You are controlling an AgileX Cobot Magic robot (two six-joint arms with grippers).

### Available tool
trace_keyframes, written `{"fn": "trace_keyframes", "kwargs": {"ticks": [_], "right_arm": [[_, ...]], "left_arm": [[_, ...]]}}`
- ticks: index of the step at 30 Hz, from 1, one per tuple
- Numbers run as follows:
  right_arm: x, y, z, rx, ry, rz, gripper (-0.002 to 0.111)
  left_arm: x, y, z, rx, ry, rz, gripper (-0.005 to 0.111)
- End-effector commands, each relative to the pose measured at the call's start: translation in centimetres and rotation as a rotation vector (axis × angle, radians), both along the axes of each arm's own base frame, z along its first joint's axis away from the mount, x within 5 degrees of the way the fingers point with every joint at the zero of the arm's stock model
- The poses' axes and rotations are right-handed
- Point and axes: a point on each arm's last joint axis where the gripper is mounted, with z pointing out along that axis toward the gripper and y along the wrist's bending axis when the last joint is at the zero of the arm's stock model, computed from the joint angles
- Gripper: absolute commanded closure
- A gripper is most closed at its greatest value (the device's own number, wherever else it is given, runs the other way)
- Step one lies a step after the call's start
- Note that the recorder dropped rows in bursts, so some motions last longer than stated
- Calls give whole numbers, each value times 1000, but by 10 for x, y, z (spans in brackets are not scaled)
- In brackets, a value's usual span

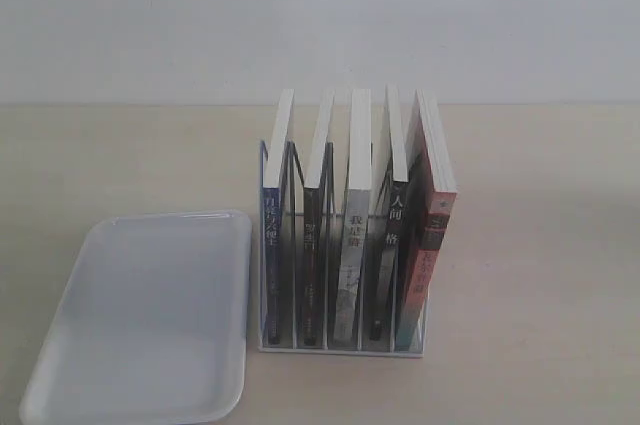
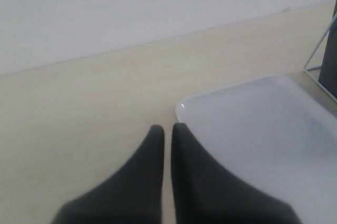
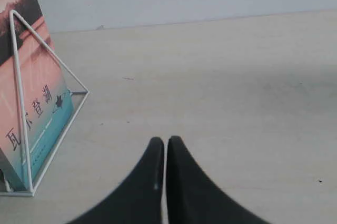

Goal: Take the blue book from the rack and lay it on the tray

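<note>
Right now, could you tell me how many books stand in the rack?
5, side by side in the rack, left to right in the exterior view: the blue book nearest the tray, a dark-spined book, a pale-spined book, a black-spined book, the red-spined book. None appears hidden.

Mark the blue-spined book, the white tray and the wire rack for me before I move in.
Blue-spined paperback book (image 1: 270, 240): exterior view, on its spine, leftmost slot.
Flat white plastic tray (image 1: 140, 315): exterior view, on its bare floor.
White wire book rack (image 1: 345, 348): exterior view, on its front base rail.
</note>
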Motion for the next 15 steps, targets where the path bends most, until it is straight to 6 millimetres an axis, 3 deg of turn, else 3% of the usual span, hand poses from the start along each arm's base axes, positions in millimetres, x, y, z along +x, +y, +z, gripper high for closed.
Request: {"fn": "trace_keyframes", "kwargs": {"ticks": [1,15], "right_arm": [[0,0,2,-7,-21,2,107],[0,0,2,-19,-23,4,107]], "left_arm": [[0,-1,0,-19,-11,-8,102],[0,-1,0,-19,-11,-8,102]]}}
